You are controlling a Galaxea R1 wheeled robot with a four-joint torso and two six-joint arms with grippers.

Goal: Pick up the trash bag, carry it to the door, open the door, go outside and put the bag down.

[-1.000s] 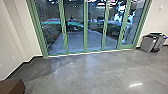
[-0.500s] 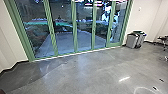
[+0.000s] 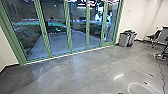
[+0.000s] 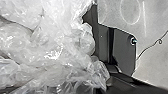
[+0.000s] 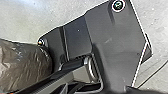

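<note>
1. The floor (image 3: 82,75) is smooth, grey concrete, with a wide open stretch between the robot and the doors. A slow, even drive suits it, so the load has no reason to swing.
2. The glass doors (image 3: 58,43), framed in green, stand at the far left and middle, and look closed. I'd line up with one panel and stop with room to work it; which panel opens I cannot tell.
3. The pale path (image 3: 80,38) runs away behind the glass. It looks like good ground for setting the load down.
4. The grey bins (image 3: 125,39) stand by the wall (image 3: 133,22) at the far right, just beside the doors; a turn should leave them space.
5. The chair (image 3: 153,37) is at the far right too, and a cable (image 3: 162,72) trails on the floor nearer, best kept away from the wheels.
6. The trash bag (image 4: 45,50), crumpled clear plastic, is close up at the left wrist; the brownish bulge at the right wrist is probably its full part. Keep it high and off the wheels.
7. How far open the left gripper and right gripper are, and which one has the bag, I cannot tell.
</note>
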